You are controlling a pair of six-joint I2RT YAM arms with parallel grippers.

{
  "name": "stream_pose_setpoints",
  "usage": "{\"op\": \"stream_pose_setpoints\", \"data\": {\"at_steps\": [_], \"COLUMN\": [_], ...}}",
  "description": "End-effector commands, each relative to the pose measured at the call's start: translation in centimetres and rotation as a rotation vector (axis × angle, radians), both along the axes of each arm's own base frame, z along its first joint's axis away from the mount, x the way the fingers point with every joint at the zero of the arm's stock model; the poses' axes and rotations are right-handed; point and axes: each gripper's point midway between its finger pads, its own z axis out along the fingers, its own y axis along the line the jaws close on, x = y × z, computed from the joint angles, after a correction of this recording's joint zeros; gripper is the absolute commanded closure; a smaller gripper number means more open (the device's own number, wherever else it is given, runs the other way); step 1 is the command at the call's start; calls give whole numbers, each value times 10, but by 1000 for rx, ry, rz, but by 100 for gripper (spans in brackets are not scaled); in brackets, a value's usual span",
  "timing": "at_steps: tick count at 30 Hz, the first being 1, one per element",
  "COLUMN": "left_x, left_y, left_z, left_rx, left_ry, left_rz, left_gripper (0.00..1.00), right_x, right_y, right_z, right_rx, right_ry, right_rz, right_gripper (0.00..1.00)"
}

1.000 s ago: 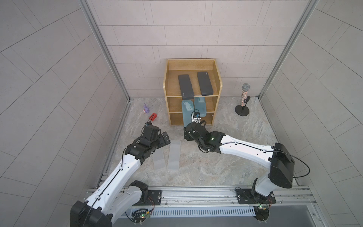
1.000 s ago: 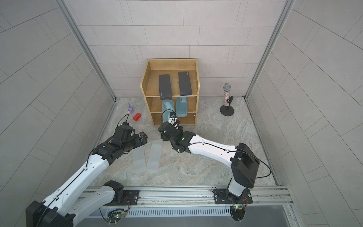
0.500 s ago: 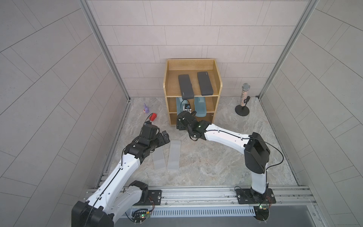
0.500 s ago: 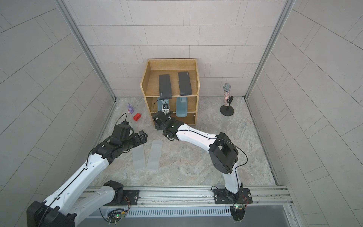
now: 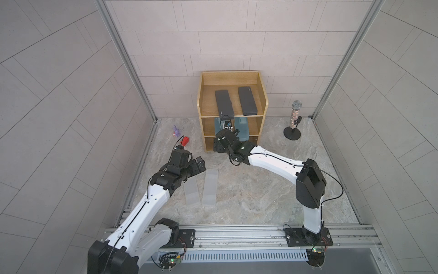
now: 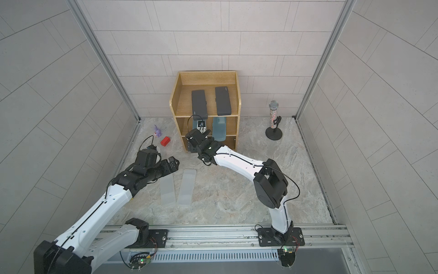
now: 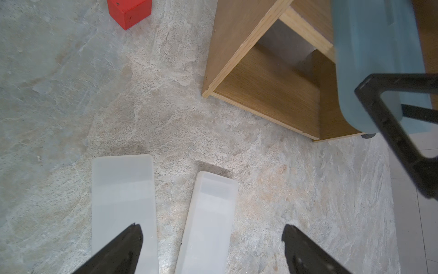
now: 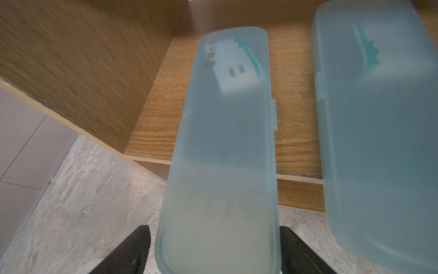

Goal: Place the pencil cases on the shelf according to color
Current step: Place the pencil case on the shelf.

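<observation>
The wooden shelf [image 5: 260, 90] stands at the back wall, with two black pencil cases [image 5: 224, 102] [image 5: 247, 100] on its top level. One teal case [image 5: 241, 129] lies on the middle level. A second teal case [image 8: 225, 142] lies beside it, its far end on that level and its near end sticking out. My right gripper [image 8: 214, 237] is open around that near end, and a thin gap shows at one finger. Two frosted grey cases [image 5: 191, 189] [image 5: 210, 186] lie side by side on the floor. My left gripper [image 7: 212, 233] hovers open over them, holding nothing.
A red block [image 5: 185, 141] and a small purple toy [image 5: 175, 131] lie left of the shelf. A glittery microphone on a round stand [image 5: 295, 118] stands to the shelf's right. The shelf's bottom level [image 7: 272, 90] shows bare wood.
My right arm carried the teal case leftward and forward onto the middle level, then its jaws widened. The left arm has hardly moved.
</observation>
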Motion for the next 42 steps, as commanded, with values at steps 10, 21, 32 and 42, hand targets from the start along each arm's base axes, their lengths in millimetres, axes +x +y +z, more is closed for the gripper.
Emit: {"op": "stream_pose_setpoints", "data": {"at_steps": [10,21,32,42], "left_x": [1,-4,-8,-6], "left_y": [-3,-1,-4,-6], "left_z": [18,24,27,19], "left_rx": [-16,-7,-18,-16], "left_ry": [-51,-59,-63,-34], "left_rz": [-29,-29,-58,-61], "left_gripper": [0,0,0,0], "right_x": [-26,-65,-95,-42], "right_y": [-18,-40,-33,1], "right_z": [11,17,-5,-14], "right_rx": [-9,28,120,250], "right_ry": [12,-11,47,96], "right_rz": [30,66,153,172], "right_gripper": [5,2,47,64]}}
